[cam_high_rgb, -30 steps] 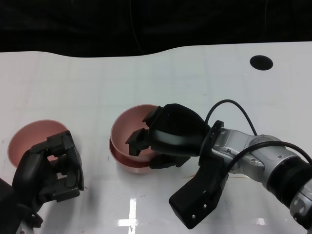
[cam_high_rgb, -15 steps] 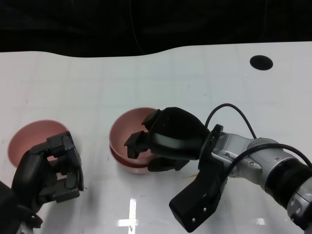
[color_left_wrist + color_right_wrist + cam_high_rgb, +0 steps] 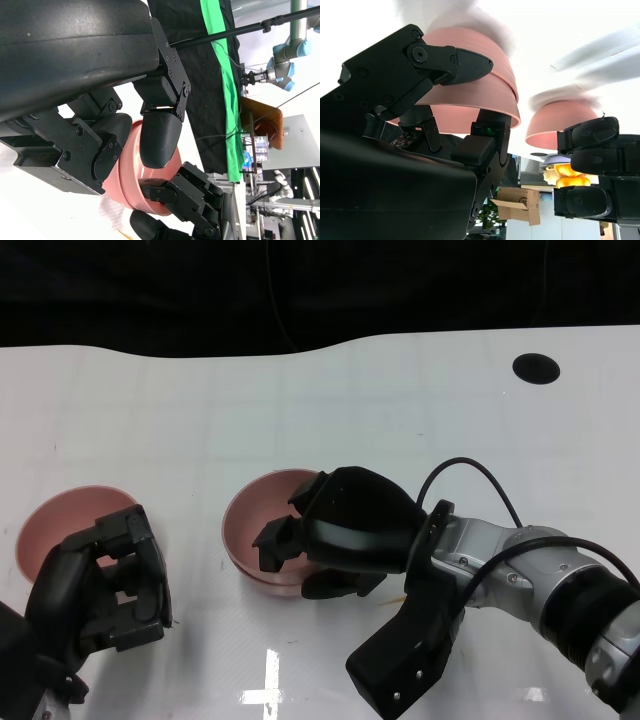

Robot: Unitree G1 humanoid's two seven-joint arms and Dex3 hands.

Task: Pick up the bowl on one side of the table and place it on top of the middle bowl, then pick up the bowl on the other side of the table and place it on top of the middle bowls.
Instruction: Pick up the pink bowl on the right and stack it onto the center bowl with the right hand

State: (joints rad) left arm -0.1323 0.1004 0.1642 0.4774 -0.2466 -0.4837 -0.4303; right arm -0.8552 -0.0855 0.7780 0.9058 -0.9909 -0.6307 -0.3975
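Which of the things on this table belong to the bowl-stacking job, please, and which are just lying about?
Part of the job:
- stacked middle bowls, the top one held by the right hand
- left-side bowl, next to be stacked
- left hand, beside that bowl

Just there:
- black round hole in the table
- black cable on the right arm

This is a robotics lab or test bay, not a home. The work surface is a plain white table (image 3: 180, 410) with a faint grid and a round black hole (image 3: 536, 368) near its far right corner. Behind the table hang a black curtain (image 3: 210, 100) and a green cloth (image 3: 220, 85). Beyond the curtain stands a grey-and-blue industrial robot arm (image 3: 285, 50), with a cardboard box (image 3: 520, 204) and shelving nearby.
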